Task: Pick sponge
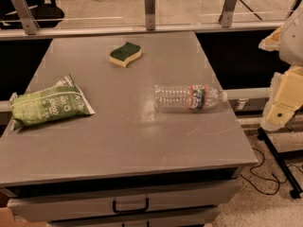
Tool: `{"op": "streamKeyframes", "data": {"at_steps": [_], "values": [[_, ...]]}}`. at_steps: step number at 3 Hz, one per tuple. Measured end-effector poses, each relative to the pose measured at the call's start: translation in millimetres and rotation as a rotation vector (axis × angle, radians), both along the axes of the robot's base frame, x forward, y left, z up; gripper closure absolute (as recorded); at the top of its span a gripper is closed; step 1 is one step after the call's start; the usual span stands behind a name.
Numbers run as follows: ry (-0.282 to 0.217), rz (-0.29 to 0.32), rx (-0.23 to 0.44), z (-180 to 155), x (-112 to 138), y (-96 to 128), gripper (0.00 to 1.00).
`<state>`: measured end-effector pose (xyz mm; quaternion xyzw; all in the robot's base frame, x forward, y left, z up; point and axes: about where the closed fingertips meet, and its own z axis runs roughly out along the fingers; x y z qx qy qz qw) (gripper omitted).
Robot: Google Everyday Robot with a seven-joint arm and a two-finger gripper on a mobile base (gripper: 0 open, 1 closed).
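Observation:
The sponge [125, 54] lies flat on the grey table [128, 131], at the far middle. It has a dark green scouring top on pale yellow foam and wavy sides. Nothing touches it. Cream and white segments of my arm [284, 98] show at the right edge, beyond the table's right side and well away from the sponge. My gripper itself is partly in view.
A green printed snack bag [47, 106] lies at the table's left edge. A clear plastic water bottle [189, 97] with a red label lies on its side at the right. A glass railing [150, 8] runs behind the table. A drawer handle [130, 206] is below the front edge.

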<state>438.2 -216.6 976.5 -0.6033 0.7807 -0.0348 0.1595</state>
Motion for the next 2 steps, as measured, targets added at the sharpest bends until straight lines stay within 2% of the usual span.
{"op": "streamKeyframes", "data": {"at_steps": [1, 2], "values": [[0.000, 0.000, 0.000, 0, 0, 0, 0.00], [-0.010, 0.045, 0.023, -8, 30, 14, 0.00]]}}
